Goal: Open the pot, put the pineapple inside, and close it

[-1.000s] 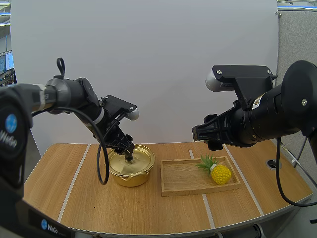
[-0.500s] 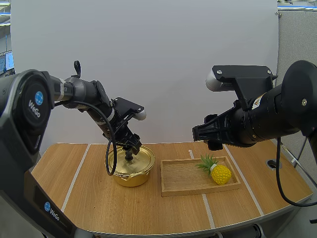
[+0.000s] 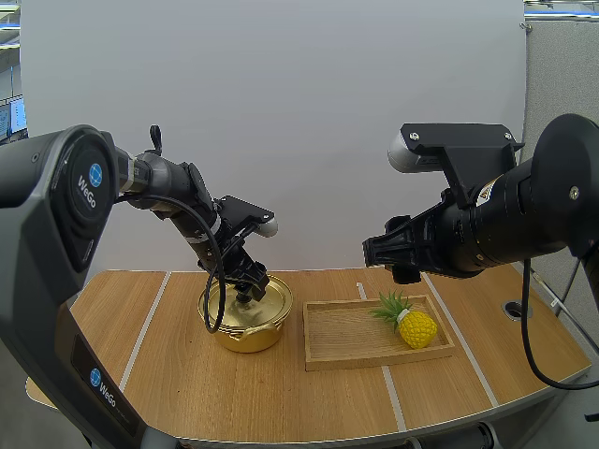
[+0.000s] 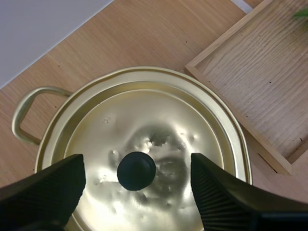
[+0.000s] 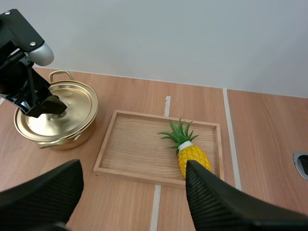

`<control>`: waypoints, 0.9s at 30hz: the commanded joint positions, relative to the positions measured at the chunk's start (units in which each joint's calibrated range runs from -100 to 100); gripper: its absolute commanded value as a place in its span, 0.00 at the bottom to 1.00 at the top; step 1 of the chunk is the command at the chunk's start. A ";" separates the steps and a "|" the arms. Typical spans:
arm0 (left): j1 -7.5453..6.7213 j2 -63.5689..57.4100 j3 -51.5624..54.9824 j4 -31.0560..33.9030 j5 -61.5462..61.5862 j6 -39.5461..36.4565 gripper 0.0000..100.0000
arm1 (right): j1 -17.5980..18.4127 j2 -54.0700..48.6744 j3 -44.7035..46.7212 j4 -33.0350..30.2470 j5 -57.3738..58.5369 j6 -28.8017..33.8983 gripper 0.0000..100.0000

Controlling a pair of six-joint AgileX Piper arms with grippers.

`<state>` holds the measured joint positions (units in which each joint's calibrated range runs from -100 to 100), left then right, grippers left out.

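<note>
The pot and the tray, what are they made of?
The pot looks like thin gold-coloured metal: it is shiny and mirror-like, and its lid has small dents. The tray looks like pale wood with a matte finish and visible grain lines.

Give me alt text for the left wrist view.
The left gripper hangs open over the gold lid, one finger each side of its black knob. The lid sits on the pot, beside a tray.
</note>
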<state>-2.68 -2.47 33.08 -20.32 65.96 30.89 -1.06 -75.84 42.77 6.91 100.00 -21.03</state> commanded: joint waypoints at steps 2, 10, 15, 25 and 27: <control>-0.24 0.03 -0.37 -0.41 -1.19 -0.19 1.00 | -0.23 -0.06 -0.35 0.10 0.00 -0.22 1.00; -0.24 0.21 -0.37 -0.41 -2.06 -0.19 1.00 | -0.23 -0.06 -0.35 0.00 0.00 -0.22 1.00; -0.24 1.98 -0.37 -0.41 -2.40 -0.19 1.00 | -0.23 -0.06 -0.35 0.00 0.00 -0.22 1.00; -0.24 3.17 -0.66 -0.41 -2.12 -0.19 1.00 | -0.23 -0.06 -0.35 -0.11 0.00 -0.22 1.00; -0.24 3.17 -0.66 -0.41 -2.12 -0.19 1.00 | -0.23 -0.06 -0.35 -0.11 0.00 -0.22 1.00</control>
<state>-2.68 0.79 32.85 -20.32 64.23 30.89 -1.06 -75.84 42.77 6.91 100.00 -21.03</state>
